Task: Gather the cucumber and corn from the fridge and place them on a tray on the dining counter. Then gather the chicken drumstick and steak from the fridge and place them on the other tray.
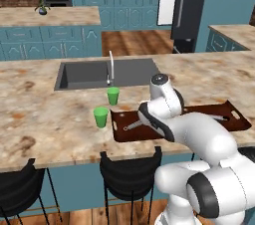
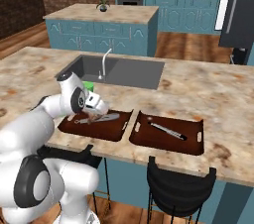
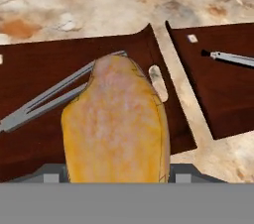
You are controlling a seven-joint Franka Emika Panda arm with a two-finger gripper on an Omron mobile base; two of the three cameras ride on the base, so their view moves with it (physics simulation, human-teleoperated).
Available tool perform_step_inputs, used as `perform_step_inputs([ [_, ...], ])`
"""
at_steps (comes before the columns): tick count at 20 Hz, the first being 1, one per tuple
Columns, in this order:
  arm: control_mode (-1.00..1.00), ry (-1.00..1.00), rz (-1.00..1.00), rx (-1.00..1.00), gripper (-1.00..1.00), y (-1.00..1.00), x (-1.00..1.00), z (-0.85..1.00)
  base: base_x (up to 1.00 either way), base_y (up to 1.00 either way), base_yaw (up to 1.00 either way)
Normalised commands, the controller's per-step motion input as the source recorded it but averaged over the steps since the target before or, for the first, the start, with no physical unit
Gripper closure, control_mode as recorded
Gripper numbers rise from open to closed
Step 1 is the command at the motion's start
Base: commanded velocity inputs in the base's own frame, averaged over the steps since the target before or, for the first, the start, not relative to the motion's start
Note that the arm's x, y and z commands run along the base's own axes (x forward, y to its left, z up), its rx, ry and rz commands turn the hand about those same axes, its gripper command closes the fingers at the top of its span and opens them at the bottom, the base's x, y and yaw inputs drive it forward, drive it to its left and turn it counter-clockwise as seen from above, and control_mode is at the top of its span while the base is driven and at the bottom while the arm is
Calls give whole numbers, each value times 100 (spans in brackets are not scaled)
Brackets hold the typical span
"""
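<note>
Now fingers (image 3: 116, 172) closed around the chicken drumstick (image 3: 116, 124), above left tray (image 3: 30, 64).

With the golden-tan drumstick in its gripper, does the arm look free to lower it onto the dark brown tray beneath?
Probably yes. The gripper holds the golden-tan drumstick over the dark brown tray; only the silver tongs lie there, leaving bare tray beside them.

You can see the gripper's fingertips: the chicken drumstick (image 3: 115, 124) is between them, and its thick end is cut off at 6 o'clock. It hides the tongs' (image 3: 47, 100) far end.
</note>
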Motion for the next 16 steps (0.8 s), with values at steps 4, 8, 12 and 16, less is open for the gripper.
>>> perform_step_inputs([
  [4,-100,0,-24,1,100,-16,14,-35,0,0,0],
  [8,-100,0,-22,7,100,-25,22,-27,0,0,0],
  [12,-100,0,-21,12,100,-6,8,-11,0,0,0],
  [16,-100,0,-20,11,100,0,1,-16,0,0,0],
])
